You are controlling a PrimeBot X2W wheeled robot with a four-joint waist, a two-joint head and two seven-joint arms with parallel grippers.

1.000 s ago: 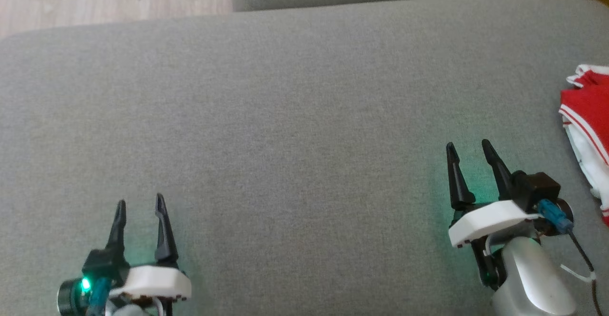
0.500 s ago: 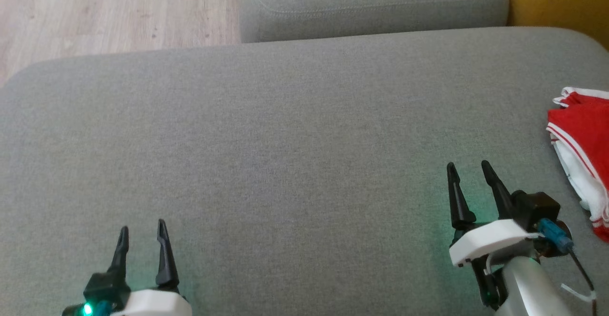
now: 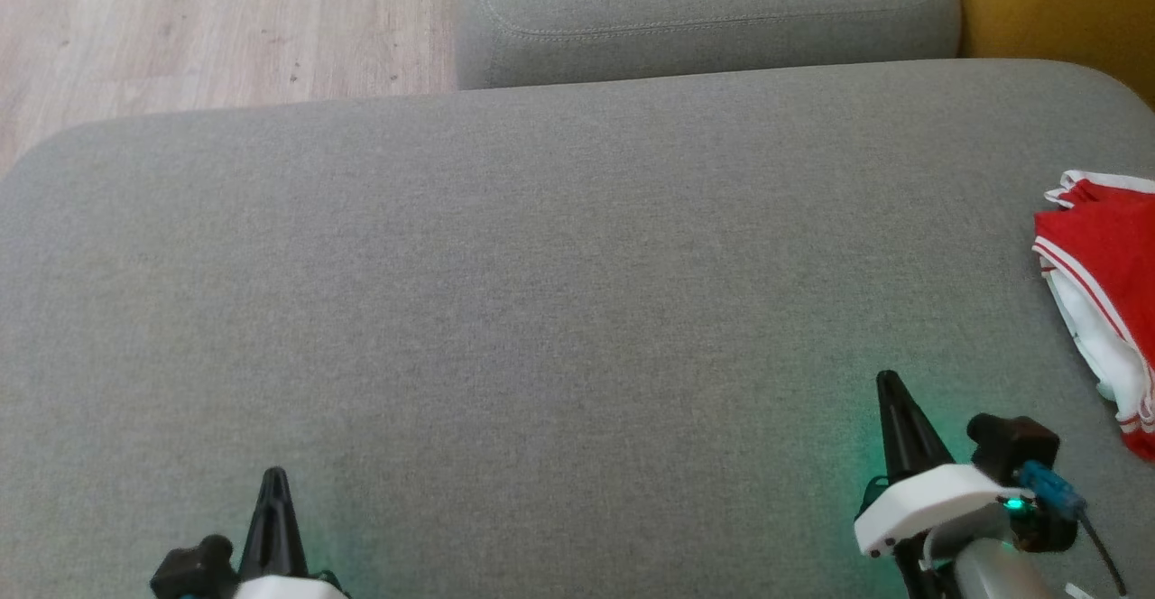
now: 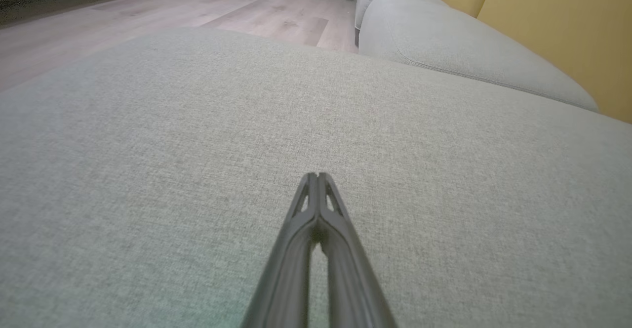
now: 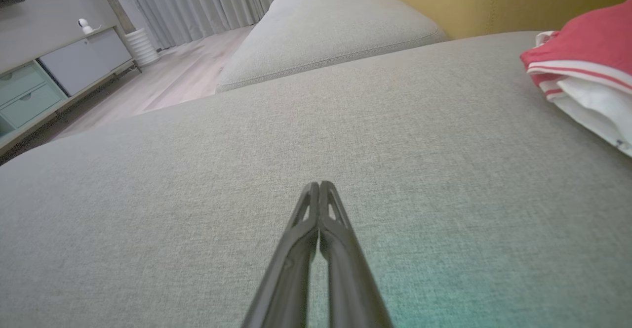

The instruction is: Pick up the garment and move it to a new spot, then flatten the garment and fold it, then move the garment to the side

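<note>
The garment [image 3: 1105, 283] is red and white with thin stripes. It lies folded at the right edge of the grey cushion [image 3: 541, 292], partly cut off by the head view's border. The right wrist view has the garment [image 5: 582, 76] at its upper right. My right gripper [image 3: 889, 382] hovers over the cushion to the garment's left, apart from it, shut with nothing between the fingers. At the lower left my left gripper [image 3: 273, 475] is also shut and empty. Both wrist views show the pairs of fingertips pressed together: left gripper [image 4: 316, 176], right gripper [image 5: 319, 185].
A second grey cushion [image 3: 704, 13] lies behind the big one, with a yellow backrest [image 3: 1056, 4] at the far right. Wooden floor [image 3: 217, 22] shows beyond the cushion's far left edge. A low cabinet [image 5: 59, 76] stands across the room.
Both grippers have gone from open to shut. The head camera has tilted, so the whole scene has slid down the picture and more of the back cushion shows.
</note>
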